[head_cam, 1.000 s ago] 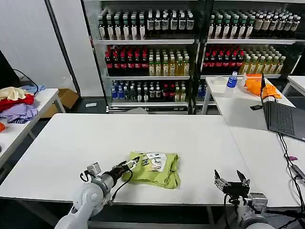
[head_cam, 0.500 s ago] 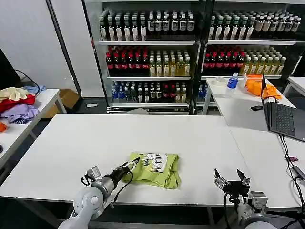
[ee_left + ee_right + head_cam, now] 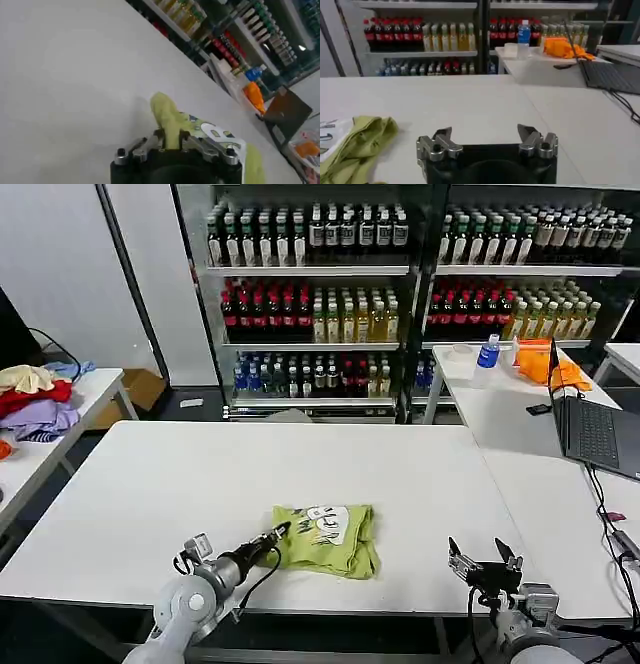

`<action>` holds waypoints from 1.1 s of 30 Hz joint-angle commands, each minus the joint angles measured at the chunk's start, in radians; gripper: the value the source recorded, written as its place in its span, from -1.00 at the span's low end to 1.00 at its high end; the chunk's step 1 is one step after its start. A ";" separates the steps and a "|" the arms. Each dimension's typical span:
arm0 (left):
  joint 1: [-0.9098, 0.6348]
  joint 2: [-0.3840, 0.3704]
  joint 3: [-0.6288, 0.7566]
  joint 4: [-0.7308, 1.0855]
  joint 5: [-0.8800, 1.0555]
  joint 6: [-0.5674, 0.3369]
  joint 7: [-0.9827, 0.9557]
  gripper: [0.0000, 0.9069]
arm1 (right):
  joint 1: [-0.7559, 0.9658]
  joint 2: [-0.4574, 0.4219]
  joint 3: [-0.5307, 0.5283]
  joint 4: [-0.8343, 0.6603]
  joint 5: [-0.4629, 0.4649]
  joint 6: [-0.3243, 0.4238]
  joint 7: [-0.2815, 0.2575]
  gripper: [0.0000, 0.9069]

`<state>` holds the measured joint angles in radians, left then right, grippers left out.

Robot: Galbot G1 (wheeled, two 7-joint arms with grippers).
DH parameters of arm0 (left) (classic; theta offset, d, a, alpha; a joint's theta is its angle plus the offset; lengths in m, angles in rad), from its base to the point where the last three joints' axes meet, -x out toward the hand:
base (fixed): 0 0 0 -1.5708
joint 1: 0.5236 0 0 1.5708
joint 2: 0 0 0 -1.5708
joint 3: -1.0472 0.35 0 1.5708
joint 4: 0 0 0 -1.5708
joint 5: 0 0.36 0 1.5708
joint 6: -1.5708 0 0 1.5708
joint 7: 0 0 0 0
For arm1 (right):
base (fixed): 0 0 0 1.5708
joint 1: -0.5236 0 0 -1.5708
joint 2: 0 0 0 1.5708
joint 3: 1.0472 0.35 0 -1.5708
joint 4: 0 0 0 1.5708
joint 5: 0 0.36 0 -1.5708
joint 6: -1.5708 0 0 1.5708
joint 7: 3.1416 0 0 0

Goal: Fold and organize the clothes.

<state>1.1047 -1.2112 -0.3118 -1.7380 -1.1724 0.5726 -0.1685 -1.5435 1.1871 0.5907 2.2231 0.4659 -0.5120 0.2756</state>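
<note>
The left hand (image 3: 278,534) pinches the left edge of the shirt (image 3: 328,538), probably to draw the folded shirt to the left. The shirt lies folded, print up, near the front of the bench (image 3: 150,484). Right of the shirt, the right hand (image 3: 484,564) waits, fingers spread and empty.

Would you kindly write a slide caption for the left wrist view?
Left gripper shut on a raised fold of the lime-green T-shirt on the white table.
</note>
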 commanded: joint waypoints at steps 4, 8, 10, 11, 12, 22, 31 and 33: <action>0.007 0.084 -0.162 -0.155 -0.090 0.004 -0.028 -0.96 | 0.010 -0.001 0.003 0.000 0.008 -0.003 0.003 1.00; 0.022 0.214 -0.285 -0.165 -0.110 0.005 -0.041 -0.96 | 0.024 -0.003 0.005 -0.002 0.020 -0.004 0.004 1.00; 0.030 0.297 -0.357 -0.158 -0.107 0.007 -0.042 -0.96 | 0.033 -0.003 0.005 -0.004 0.026 -0.004 0.003 1.00; 0.032 0.349 -0.411 -0.145 -0.095 0.007 -0.042 -0.96 | 0.040 -0.003 0.005 -0.005 0.030 -0.004 0.004 1.00; 0.032 0.356 -0.440 -0.137 -0.086 0.008 -0.042 -0.96 | 0.043 -0.002 0.005 -0.006 0.031 -0.004 0.004 1.00; 0.032 0.670 -0.513 -0.201 0.160 0.009 -0.027 -0.93 | 0.052 -0.006 0.009 0.008 0.048 0.000 0.003 1.00; 0.026 0.418 0.051 -0.152 0.836 0.004 -0.004 -0.96 | 0.024 -0.005 0.013 0.007 0.045 0.011 -0.001 1.00; -0.003 0.337 0.119 -0.108 0.895 0.004 -0.024 -0.96 | 0.016 -0.006 0.015 0.005 0.042 0.012 0.000 1.00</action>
<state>1.1494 -0.7251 -0.6026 -1.9295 -0.8890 0.5793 -0.1825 -1.5127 1.1827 0.6023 2.2303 0.5087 -0.5028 0.2753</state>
